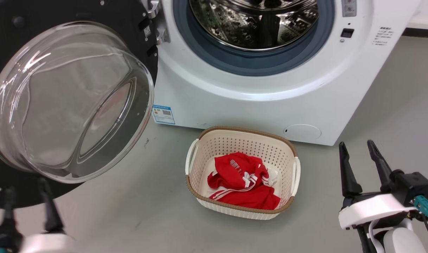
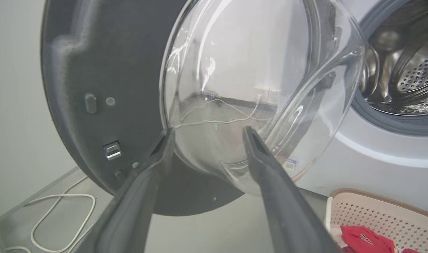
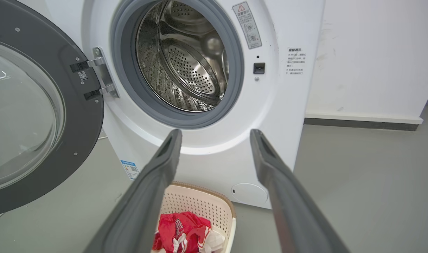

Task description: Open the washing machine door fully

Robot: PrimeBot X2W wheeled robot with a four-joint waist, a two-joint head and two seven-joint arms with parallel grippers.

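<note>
As washing machine door (image 1: 69, 102) gapes | left tool (image 1: 25, 188) splayed beneath | right tool (image 1: 357, 146) splayed, level

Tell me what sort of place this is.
Probably a laundry room or utility corner: a white front-loading washing machine with its door open, and a cream laundry basket holding a red garment.
</note>
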